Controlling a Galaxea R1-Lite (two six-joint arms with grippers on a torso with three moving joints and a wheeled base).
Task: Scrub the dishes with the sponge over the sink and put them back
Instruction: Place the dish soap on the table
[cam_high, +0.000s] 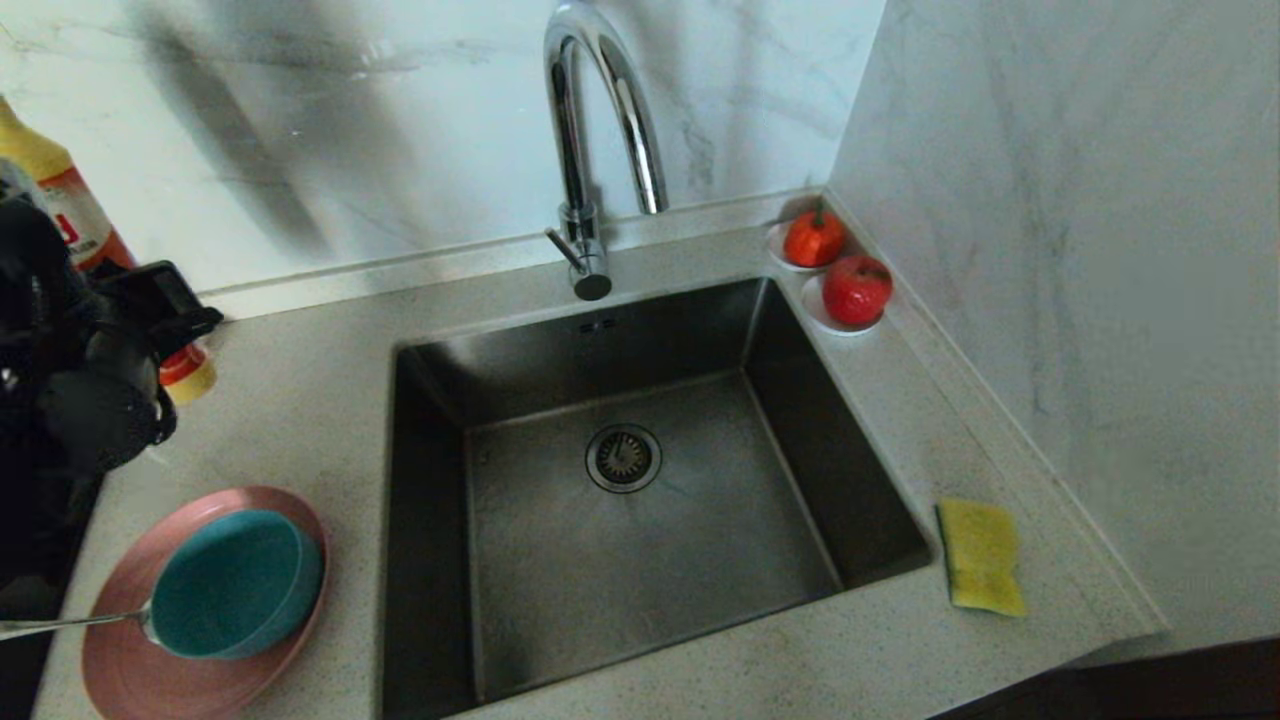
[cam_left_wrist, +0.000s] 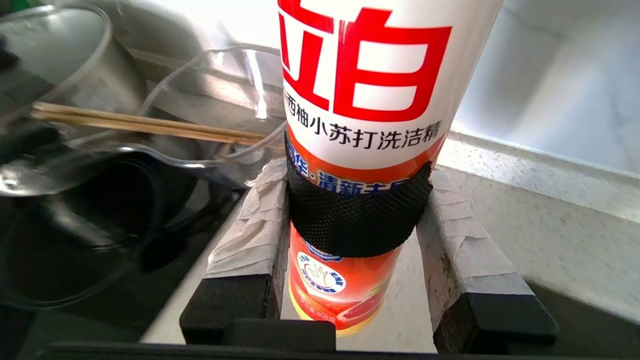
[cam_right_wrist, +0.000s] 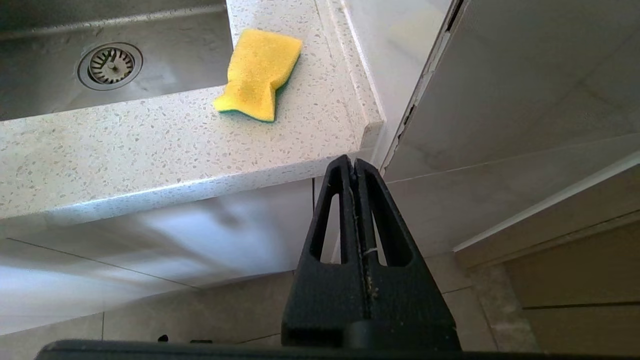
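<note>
On the counter left of the sink (cam_high: 700, 560), a teal-blue bowl (cam_high: 235, 585) sits on the pink plate (cam_high: 120, 670). The silver spoon (cam_high: 70, 623) leans on the bowl's left side. Yellow face up, the sponge (cam_high: 982, 555) (cam_right_wrist: 260, 72) lies on the counter right of the sink. At the far left my left gripper (cam_high: 150, 310) (cam_left_wrist: 356, 175) is shut on an orange-and-white detergent bottle (cam_left_wrist: 370, 100), with both taped fingers against its black mesh band. Below the counter's front edge hangs my right gripper (cam_right_wrist: 354, 162), shut and empty.
The chrome tap (cam_high: 590, 150) arches over the back of the sink. Two white saucers with red fruits (cam_high: 815, 240) (cam_high: 857, 290) stand in the back right corner against the wall. A clear glass bowl (cam_left_wrist: 150, 100) with chopsticks (cam_left_wrist: 140, 125) sits beside the bottle.
</note>
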